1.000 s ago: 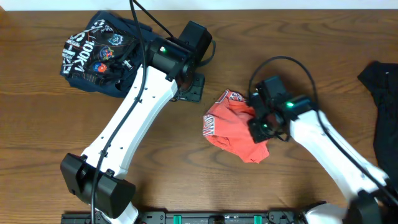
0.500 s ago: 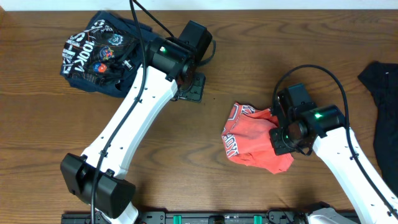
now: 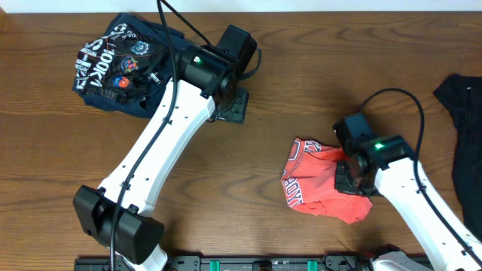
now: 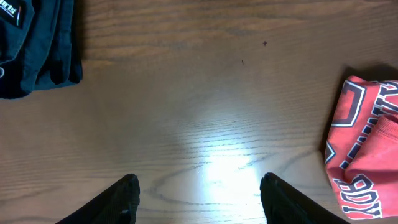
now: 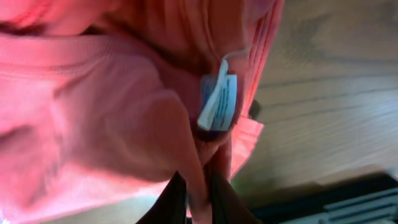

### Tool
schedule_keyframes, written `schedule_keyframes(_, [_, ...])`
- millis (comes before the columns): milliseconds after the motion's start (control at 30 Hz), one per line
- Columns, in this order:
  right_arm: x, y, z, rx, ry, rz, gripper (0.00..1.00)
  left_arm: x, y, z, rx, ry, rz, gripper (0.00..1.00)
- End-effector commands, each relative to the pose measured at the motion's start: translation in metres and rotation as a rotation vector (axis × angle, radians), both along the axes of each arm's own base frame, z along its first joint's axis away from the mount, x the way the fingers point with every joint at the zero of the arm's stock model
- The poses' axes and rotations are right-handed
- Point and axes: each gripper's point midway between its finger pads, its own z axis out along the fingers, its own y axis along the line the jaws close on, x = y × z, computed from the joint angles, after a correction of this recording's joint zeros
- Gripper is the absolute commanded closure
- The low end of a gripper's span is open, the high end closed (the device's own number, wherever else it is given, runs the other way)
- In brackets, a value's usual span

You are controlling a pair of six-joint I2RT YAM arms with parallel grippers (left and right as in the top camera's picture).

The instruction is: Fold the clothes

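The coral-red T-shirt point(image 3: 320, 190) lies crumpled on the table point(image 3: 316, 90), with white-and-navy lettering along its left edge. The right arm point(image 3: 410, 196) reaches in from below and to the right of the T-shirt. Its white forearm slants up and leftward so the wrist sits over the T-shirt's right edge. The right gripper point(image 5: 198, 198) points into the cloth; its 2 fingers point(image 5: 175, 200) stand almost together with a thin fold of coral fabric nipped between them, just below a pale blue care label point(image 5: 219, 102) in the wrist view. The left arm point(image 3: 169, 132) stands well to the left of the T-shirt, its long white link rising diagonally to a wrist above and to the left of the T-shirt. The left gripper point(image 4: 199, 190) faces bare wood, jaws spread wide with nothing between them, and the T-shirt shows at the right edge of its wrist view. 1 navy garment point(image 3: 113, 64) lies far to the upper left of the T-shirt, and 1 black garment point(image 3: 463, 128) lies to its right at the table's edge
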Motion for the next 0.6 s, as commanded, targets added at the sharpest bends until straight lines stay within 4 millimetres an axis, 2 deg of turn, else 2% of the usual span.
schedule_keyframes(0, [-0.007,-0.012,-0.013,-0.026,0.002,-0.134,0.87,0.002,0.002,0.004,0.002,-0.011,-0.006,0.36])
schedule_keyframes(167, [-0.006,-0.027,-0.009,-0.028,-0.006,-0.211,0.93,0.0,0.0,0.004,-0.009,-0.004,-0.01,0.36])
schedule_keyframes(333, [0.004,-0.027,0.015,0.067,-0.077,-0.211,0.91,-0.002,-0.012,0.003,-0.074,0.016,-0.026,0.36])
schedule_keyframes(500, [0.013,-0.023,0.036,0.13,-0.177,-0.149,0.59,-0.003,-0.029,0.003,-0.161,0.038,-0.048,0.36])
schedule_keyframes(567, [0.02,-0.022,0.039,0.138,-0.212,-0.142,0.52,-0.005,-0.038,0.002,-0.207,0.054,-0.061,0.36])
